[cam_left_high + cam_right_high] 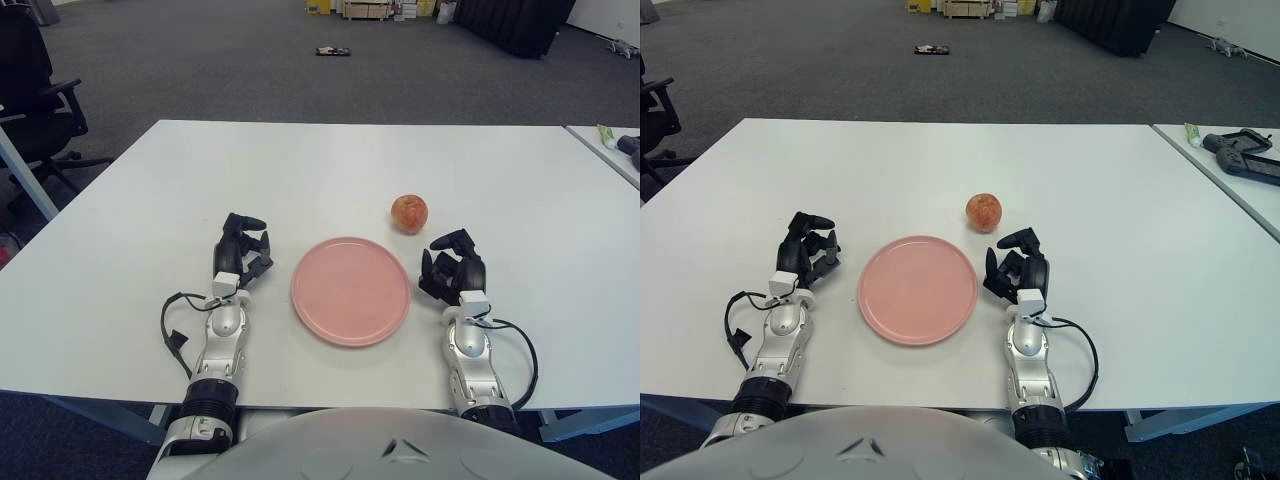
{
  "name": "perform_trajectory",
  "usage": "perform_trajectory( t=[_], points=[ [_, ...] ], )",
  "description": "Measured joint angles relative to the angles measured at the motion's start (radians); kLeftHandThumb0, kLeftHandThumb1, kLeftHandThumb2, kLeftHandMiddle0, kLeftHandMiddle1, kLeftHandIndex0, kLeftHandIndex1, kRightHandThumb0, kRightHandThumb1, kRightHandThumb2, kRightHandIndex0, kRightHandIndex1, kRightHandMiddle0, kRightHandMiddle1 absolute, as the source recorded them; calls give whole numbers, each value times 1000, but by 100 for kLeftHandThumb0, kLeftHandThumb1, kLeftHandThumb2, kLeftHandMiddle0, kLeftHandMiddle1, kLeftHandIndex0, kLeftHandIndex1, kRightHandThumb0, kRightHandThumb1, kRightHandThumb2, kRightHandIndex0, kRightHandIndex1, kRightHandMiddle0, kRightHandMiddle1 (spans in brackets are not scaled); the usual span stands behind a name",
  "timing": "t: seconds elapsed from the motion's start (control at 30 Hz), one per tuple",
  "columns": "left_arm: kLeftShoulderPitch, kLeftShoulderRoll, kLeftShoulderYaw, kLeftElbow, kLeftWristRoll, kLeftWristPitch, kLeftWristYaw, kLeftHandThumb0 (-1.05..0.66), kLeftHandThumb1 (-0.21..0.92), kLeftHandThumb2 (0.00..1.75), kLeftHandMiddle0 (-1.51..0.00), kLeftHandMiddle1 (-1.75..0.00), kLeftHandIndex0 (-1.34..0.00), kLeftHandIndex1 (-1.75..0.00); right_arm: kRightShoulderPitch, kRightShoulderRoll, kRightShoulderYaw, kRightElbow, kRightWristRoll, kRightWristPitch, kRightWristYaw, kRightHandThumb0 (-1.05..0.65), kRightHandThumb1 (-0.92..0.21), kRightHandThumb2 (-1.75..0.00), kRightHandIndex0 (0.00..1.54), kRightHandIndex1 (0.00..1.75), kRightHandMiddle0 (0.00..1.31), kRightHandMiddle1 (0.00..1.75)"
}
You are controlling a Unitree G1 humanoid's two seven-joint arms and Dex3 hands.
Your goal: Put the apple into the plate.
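On the white table (330, 160) the pink plate (351, 290) lay between my hands. The apple (409, 213) sat just beyond the plate's far right rim, ahead and slightly left of my right hand (455, 270), the nearer one, whose fingers were loosely curled, gripping nothing. My left hand (242, 255) showed left of the plate, likewise curled and empty.

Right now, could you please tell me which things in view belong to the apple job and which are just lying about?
Belongs to the job:
- apple, on the table beyond the plate's right edge
- pink plate, nothing on it
- right robot hand, nearest the apple, holding nothing
- left robot hand, left of the plate

Just lying about:
- office chair
- controllers on the side table
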Motion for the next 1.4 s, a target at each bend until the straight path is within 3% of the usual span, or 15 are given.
perform_trajectory(
  t=[1.03, 1.13, 1.2, 1.4],
  points=[
    [0, 0, 0, 1, -2, -12, -1, -39, 65, 90, -65, -175, -36, -175, 7, 1, -1, -5, -5, -8, -17, -41, -58, -99, 97, 175, 41, 175],
    [0, 0, 0, 2, -2, -12, -1, -39, 65, 90, -65, -175, -36, -175, 0, 1, -2, 2, -20, -38, -48, -39, -66, -89, 73, 171, 36, 175],
    [0, 0, 0, 2, -2, -12, -1, -39, 65, 90, -65, -175, -36, -175, -7, 0, -2, 9, -42, -59, -74, -37, -81, -69, 52, 153, 26, 175],
    [0, -1, 0, 2, -2, -12, -1, -39, 65, 90, -65, -175, -36, -175, -22, -4, 2, 22, -82, -105, -116, -35, -91, -55, 14, 119, 19, 175]
  ],
)
